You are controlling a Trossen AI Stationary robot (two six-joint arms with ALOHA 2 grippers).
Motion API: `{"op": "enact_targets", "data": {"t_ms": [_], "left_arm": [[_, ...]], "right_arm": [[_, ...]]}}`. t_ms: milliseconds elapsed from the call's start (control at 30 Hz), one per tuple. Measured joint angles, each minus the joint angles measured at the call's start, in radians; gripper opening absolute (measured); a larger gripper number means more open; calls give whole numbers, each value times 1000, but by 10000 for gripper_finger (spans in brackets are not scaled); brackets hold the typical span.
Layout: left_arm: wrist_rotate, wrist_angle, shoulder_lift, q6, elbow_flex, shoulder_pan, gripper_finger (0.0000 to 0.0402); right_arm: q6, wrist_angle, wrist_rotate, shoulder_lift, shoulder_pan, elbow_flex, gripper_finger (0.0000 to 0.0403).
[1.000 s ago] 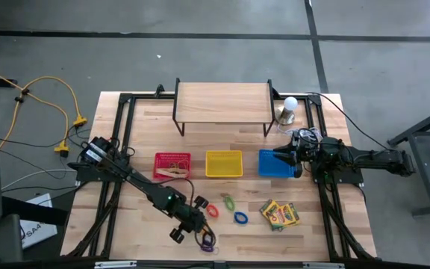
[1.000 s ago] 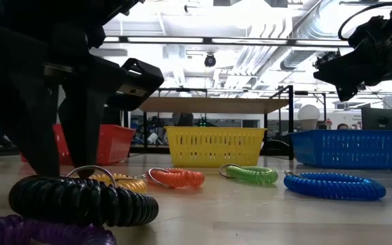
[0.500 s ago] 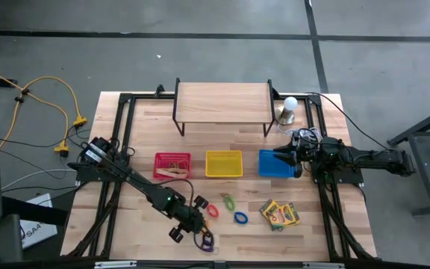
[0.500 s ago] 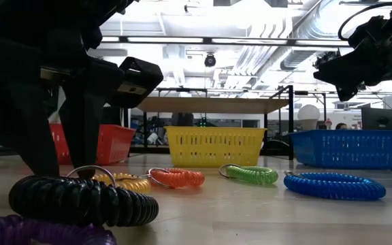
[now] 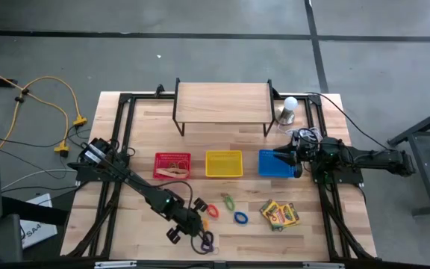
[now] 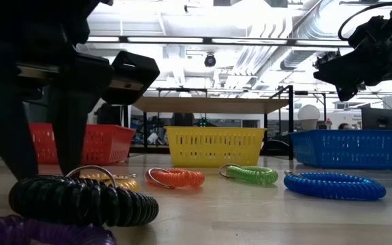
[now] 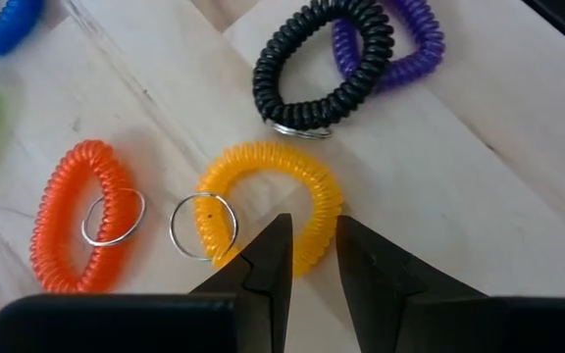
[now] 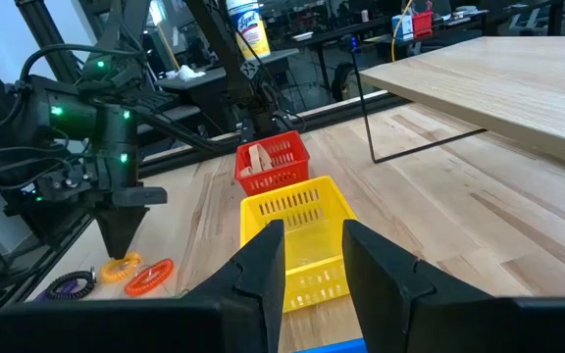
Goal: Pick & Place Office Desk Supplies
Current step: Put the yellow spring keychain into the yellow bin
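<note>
Things standing around the work area
A wooden shelf [image 5: 222,100] is standing at the table's [image 5: 125,232] far edge, a white bulb [image 5: 290,104] is sitting beside it, and yellow cables [image 5: 51,90] are lying on the floor.

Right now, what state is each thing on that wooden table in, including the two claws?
Left gripper: jaws open, astride the yellow coiled plastic wristband, which lies flat.
Right gripper: open, empty, above the blue plastic basket.
Black coiled wristband: lying flat, overlapping the purple one.
Red plastic basket: upright, holding tan items.
Yellow plastic basket: upright, looks empty.
</note>
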Motion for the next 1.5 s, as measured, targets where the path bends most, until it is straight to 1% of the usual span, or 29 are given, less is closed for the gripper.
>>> {"op": "enact_targets", "data": {"t_ms": [267, 733, 1200, 1500], "left_arm": [[3, -3, 0, 48, 0, 0, 76], [37, -10, 0, 100, 0, 3, 76], [37, -15, 0, 249, 0, 2, 76], [37, -43, 0, 255, 0, 0, 76]], "right_arm": [[0, 0, 0, 0, 0, 0, 94], [0, 0, 0, 0, 0, 0, 94], [0, 0, 0, 0, 0, 0, 94], [0, 0, 0, 0, 0, 0, 94]]}}
